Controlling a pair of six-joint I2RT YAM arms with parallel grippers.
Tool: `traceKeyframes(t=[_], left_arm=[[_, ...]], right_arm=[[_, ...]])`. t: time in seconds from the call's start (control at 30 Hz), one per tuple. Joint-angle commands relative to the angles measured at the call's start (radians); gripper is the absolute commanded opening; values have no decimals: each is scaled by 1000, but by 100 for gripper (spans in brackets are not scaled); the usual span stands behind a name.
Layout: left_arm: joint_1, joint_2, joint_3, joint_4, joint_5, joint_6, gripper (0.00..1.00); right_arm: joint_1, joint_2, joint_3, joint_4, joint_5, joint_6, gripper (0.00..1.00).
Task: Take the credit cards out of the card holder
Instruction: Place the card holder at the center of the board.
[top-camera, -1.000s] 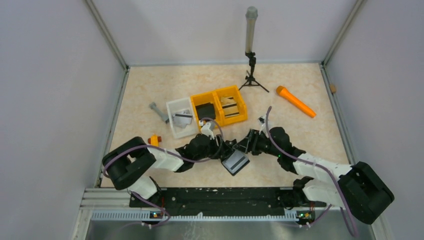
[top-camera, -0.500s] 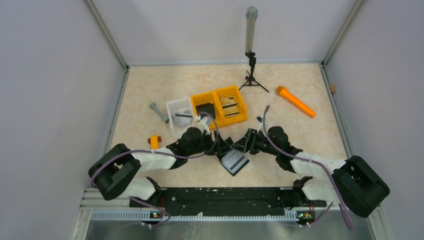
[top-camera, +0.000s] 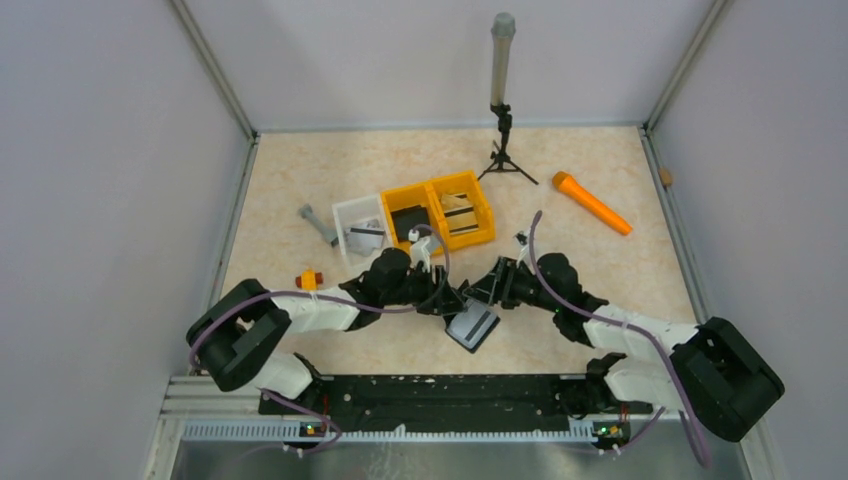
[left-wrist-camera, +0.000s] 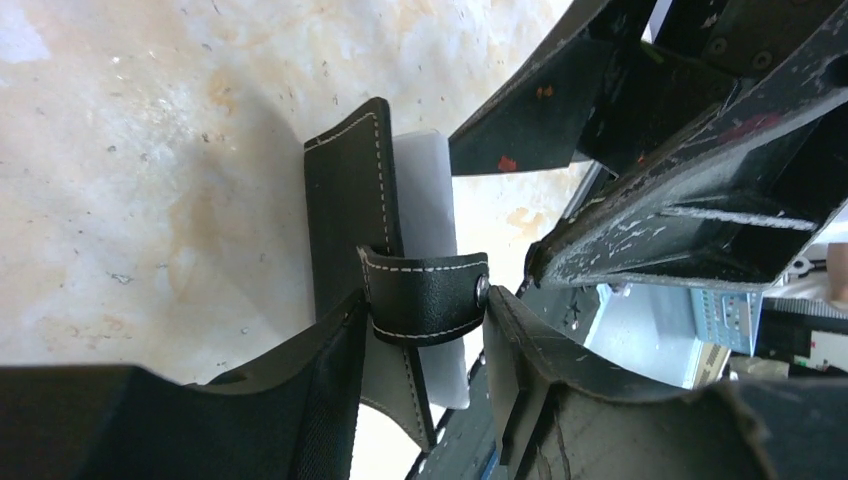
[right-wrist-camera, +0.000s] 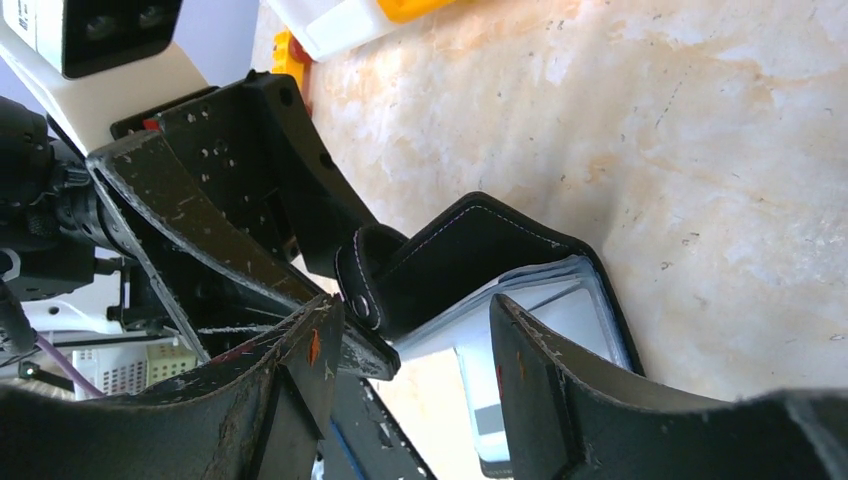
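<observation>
Left tool (left-wrist-camera: 425, 300) clamps the card holder (left-wrist-camera: 345, 200) by its strap; right tool (right-wrist-camera: 412, 310), half apart, straddles it (grip unclear); a credit card can be made out.

The card holder (top-camera: 472, 326) lies by the middle of the table's (top-camera: 300, 170) near edge. The bins (top-camera: 440, 215) sit behind it, and the tripod (top-camera: 503, 150) stands at the far edge.

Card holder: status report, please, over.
Left gripper pinches card holder strap. Right gripper straddles open flap, grip unclear. Nothing blocking.
</observation>
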Motion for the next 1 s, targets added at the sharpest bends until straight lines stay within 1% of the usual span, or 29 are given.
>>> traceKeyframes(t=[0.0,0.07,0.1,0.17,0.27,0.43,0.6,0.67,0.8,0.87,0.97], left_arm=[[-2,5,44,-9,60,48,49],[-2,3,48,-38,62,67,48],[-2,-3,49,-48,54,74,45],[-2,-14,44,-54,46,77,35],[1,-27,44,-63,39,79,28],[7,-51,37,-72,28,76,30],[11,-70,29,-73,29,71,26],[12,-73,26,-67,31,68,26],[11,-66,21,-57,34,64,26],[12,-62,15,-36,46,51,29],[12,-55,12,-19,55,45,29]], right_arm=[[7,-36,-1,19,22,-10,57],[6,-40,-3,17,24,-11,58],[6,-42,-2,12,25,-12,58],[6,-48,-1,1,34,-17,58],[6,-64,-1,-34,50,-31,59],[6,-105,-12,-100,78,-61,63],[6,-136,-45,-126,78,-62,65],[6,-142,-61,-123,69,-57,64],[6,-153,-90,-105,53,-46,60],[6,-154,-100,-84,45,-37,60],[6,-150,-97,-82,43,-35,58]])
